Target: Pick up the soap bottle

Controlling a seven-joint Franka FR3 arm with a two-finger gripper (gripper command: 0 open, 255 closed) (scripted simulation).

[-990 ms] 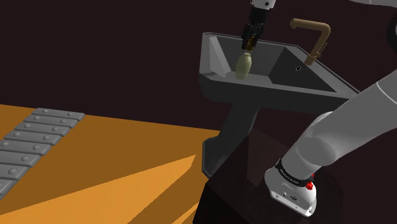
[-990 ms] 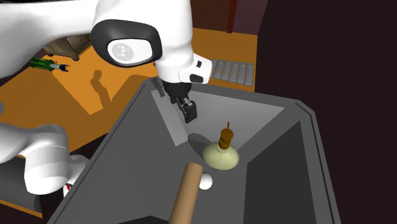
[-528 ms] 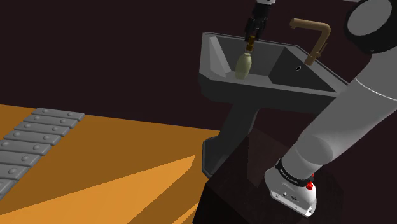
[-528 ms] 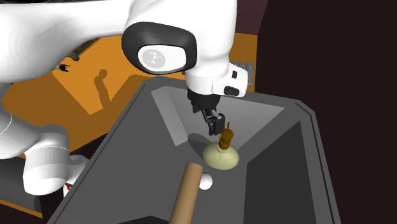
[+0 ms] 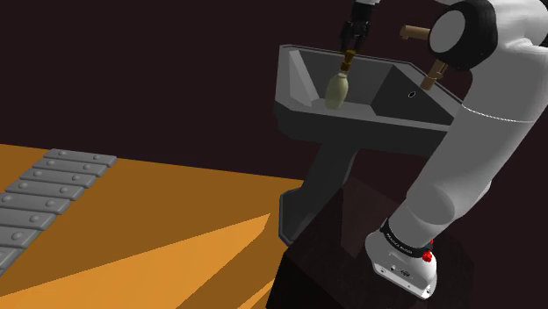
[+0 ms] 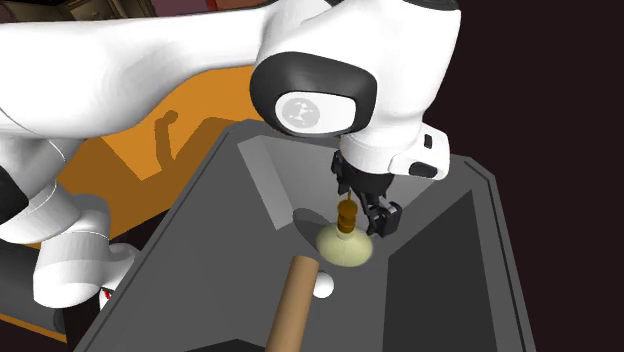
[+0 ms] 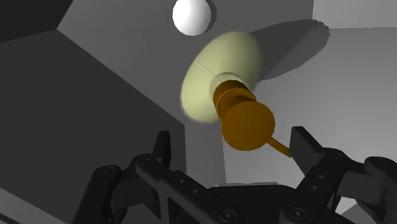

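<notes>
Grey sink [image 5: 369, 123] against dark wall; pale bottle [image 7: 219, 76] upright in basin. Gripper [image 6: 366, 208] above it, fingers [image 7: 307, 147] spread either side of brown pump [image 7: 247, 119].

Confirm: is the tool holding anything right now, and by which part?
Nothing is held. The tool is open, its fingers standing apart on either side of the soap bottle's brown pump top, not closed on it.

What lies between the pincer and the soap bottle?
Nothing. In the wrist view the open pincer hovers right at the top of the soap bottle, with no other thing between.
</notes>
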